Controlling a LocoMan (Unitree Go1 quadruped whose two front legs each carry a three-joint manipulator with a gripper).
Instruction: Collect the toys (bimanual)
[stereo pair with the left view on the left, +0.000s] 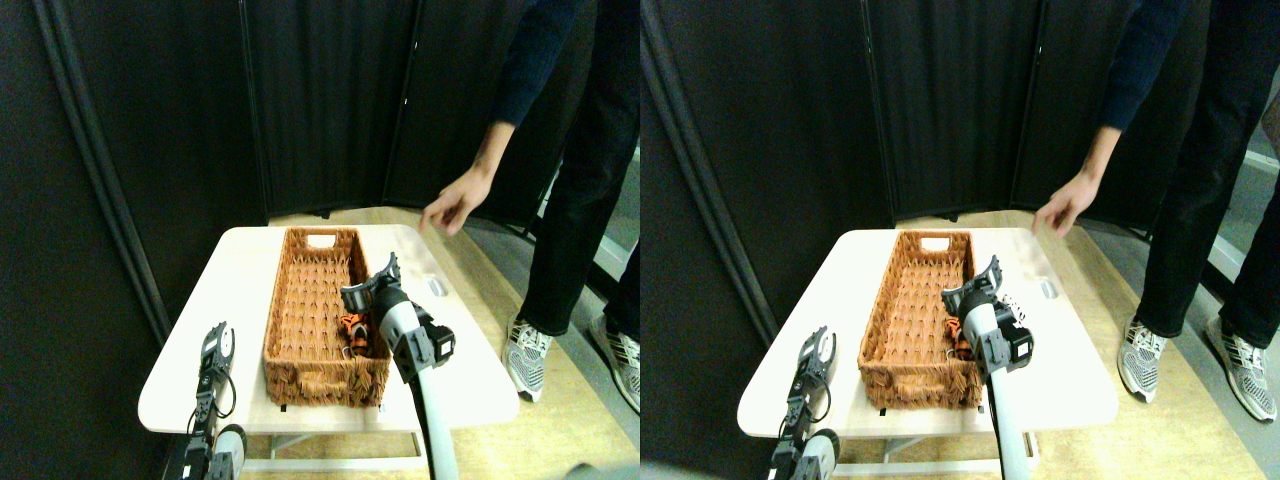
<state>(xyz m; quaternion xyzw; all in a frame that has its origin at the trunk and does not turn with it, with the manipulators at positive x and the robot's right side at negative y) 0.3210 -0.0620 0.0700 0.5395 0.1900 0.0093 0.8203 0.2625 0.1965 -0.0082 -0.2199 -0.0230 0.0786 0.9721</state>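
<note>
A long brown wicker basket (312, 300) lies lengthwise on the white table (235, 290). An orange-black striped tiger toy (352, 328) lies inside it, against the right wall near the front end. My right gripper (373, 280) hovers open over the basket's right rim, just above and behind the tiger, with nothing between its jaws. My left gripper (218, 345) stands open over the table left of the basket, near the front corner, and holds nothing. A black-and-white toy shows on the table right of the basket, beside my right gripper.
A person stands at the back right, with a hand (455, 205) stretched over the table's far right corner and shoes (525, 350) on the floor beside the table. Black curtain panels (320, 100) close off the back and left.
</note>
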